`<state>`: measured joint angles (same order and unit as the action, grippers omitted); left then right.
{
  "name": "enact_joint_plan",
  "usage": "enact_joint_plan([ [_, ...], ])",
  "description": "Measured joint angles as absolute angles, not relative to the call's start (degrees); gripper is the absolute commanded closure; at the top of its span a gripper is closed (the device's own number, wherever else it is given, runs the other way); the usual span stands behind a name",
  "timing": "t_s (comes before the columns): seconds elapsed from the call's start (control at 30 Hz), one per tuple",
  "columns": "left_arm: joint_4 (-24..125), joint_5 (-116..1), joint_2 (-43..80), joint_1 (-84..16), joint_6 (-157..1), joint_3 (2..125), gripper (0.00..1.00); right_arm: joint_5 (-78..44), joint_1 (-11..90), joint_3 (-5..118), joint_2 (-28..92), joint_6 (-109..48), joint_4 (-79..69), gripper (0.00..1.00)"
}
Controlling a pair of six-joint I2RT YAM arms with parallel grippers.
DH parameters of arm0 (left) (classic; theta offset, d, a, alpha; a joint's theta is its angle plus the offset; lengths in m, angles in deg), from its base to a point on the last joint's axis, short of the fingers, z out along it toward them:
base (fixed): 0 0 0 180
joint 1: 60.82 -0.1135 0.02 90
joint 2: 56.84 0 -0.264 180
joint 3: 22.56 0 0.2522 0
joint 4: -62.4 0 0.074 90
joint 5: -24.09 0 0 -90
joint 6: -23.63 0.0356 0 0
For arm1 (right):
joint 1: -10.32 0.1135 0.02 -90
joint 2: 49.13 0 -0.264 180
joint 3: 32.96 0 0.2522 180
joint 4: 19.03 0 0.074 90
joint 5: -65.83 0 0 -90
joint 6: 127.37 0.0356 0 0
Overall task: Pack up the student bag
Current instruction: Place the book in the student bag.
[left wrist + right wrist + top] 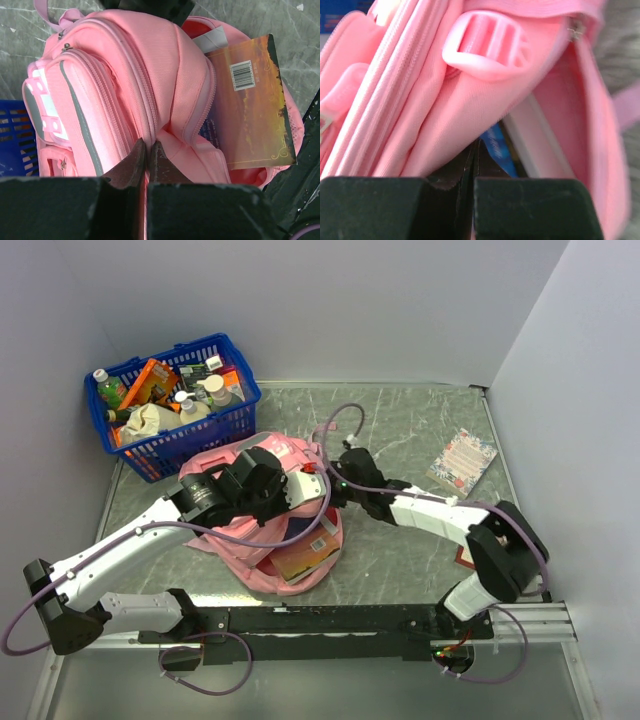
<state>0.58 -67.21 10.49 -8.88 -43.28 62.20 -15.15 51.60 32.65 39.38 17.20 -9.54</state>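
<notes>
Left gripper (146, 152) sits nearest the lens, jaws pressed together with a sliver of pink cloth between them, pinching the student bag (150, 65) at a fold beside its main zip; the bag's bulk rises just beyond the tips. Right gripper (474, 152) jaws closed tight, tips tucked under a fold at the rim of the bag's open mouth; cannot tell whether cloth is caught. Bag lies mid-table (400, 570), near the blue basket (200, 430), a book (250, 110) sticking out of its open compartment.
</notes>
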Motion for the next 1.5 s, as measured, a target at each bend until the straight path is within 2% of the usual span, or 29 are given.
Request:
enact_joint_plan([
  [0.2, 0.8, -67.2, 10.5, -8.8, -43.3, 62.0, 0.99, -19.6, 47.9, 22.9, 22.0, 14.6, -3.3, 1.0],
  [0.37, 1.0, -67.2, 10.4, -8.8, -43.2, 61.8, 0.99, -22.8, 50.6, 15.8, 3.4, 10.6, 5.6, 1.0],
  [0.5, 1.0, -67.2, 10.4, -8.8, -43.3, 61.8, 0.99, -20.5, 52.6, 11.7, -3.6, 8.0, 10.8, 1.0],
  [0.7, 1.0, -67.1, 10.4, -8.8, -43.3, 61.8, 0.99, -15.0, 55.4, 9.7, -6.1, 3.5, 14.9, 1.0],
  [0.83, 1.0, -66.9, 10.6, -8.8, -43.3, 61.8, 0.99, -13.0, 56.1, 8.5, -4.6, 1.9, 14.2, 1.0],
  [1.5, -0.7, -65.2, 12.5, -8.9, -42.2, 63.6, 0.99, -10.8, 58.1, 10.9, 25.4, 0.4, -11.3, 1.0],
])
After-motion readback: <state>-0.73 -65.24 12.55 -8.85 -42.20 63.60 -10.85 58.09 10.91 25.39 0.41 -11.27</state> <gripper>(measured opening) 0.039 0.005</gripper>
